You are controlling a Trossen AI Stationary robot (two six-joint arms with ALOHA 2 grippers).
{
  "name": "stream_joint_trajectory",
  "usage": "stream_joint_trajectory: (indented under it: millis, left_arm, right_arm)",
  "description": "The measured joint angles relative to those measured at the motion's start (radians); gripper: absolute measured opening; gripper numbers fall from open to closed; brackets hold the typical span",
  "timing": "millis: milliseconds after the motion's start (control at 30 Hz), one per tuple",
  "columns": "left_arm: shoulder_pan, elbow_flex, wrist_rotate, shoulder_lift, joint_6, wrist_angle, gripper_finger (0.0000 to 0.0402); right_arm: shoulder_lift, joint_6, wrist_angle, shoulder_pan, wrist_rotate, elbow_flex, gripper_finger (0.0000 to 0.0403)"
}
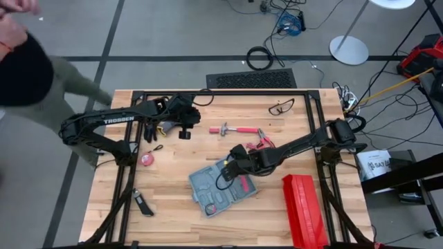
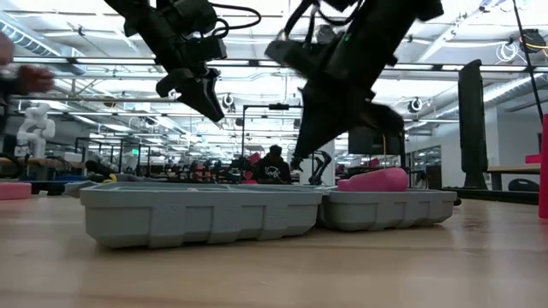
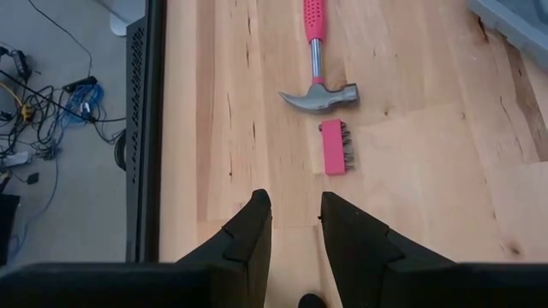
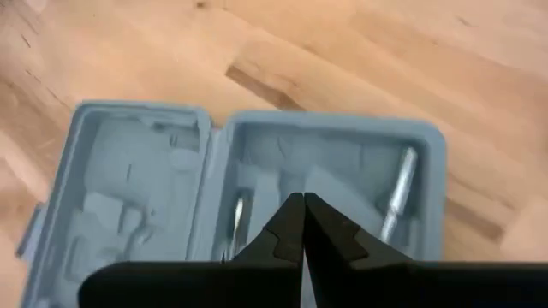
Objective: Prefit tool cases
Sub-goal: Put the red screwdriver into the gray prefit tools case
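matt plastic tool case (image 1: 220, 185), wooden table (image 1: 173, 194)

hammer (image 3: 318, 77), pink bit holder (image 3: 335, 146), red box (image 1: 304, 209)

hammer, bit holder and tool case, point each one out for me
hammer (image 3: 321, 96), left wrist view, on its steel head
bit holder (image 3: 333, 146), left wrist view, on the middle of the pink block
tool case (image 4: 141, 175), right wrist view, on the moulded inside of one open half

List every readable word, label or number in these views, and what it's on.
"TROSSEN": white letters on the left arm, high view.
Print on the white box beside the table's right edge: too blurred to read.
Tool case, hammer, red box: no text visible.
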Motion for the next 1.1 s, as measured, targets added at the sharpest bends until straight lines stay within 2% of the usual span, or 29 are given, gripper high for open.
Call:
stream_joint_trajectory:
  millis: [167, 333, 767, 1000, 1100]
  left_arm:
    - [0.0, 0.0, 0.0, 0.0, -0.004, -0.001, 0.0109]
    - [0.0, 0.0, 0.0, 0.0, -0.005, -0.001, 0.0109]
    - [0.0, 0.0, 0.0, 0.0, -0.01, -0.001, 0.0109]
    - [0.0, 0.0, -0.001, 0.0, -0.021, 0.0, 0.0109]
    - [0.0, 0.0, 0.0, 0.0, -0.021, 0.0, 0.0109]
  right_arm:
    - [0.035, 0.005, -0.046, -0.011, -0.006, 0.0, 0.0]
    - [0.047, 0.026, -0.057, -0.011, -0.056, 0.0, 0.0]
    - [0.028, 0.115, -0.176, 0.054, -0.141, 0.0, 0.0]
    - [0.022, 0.093, -0.209, 0.063, -0.126, 0.032, 0.0]
    - [0.022, 0.07, -0.27, 0.066, -0.078, 0.08, 0.0]
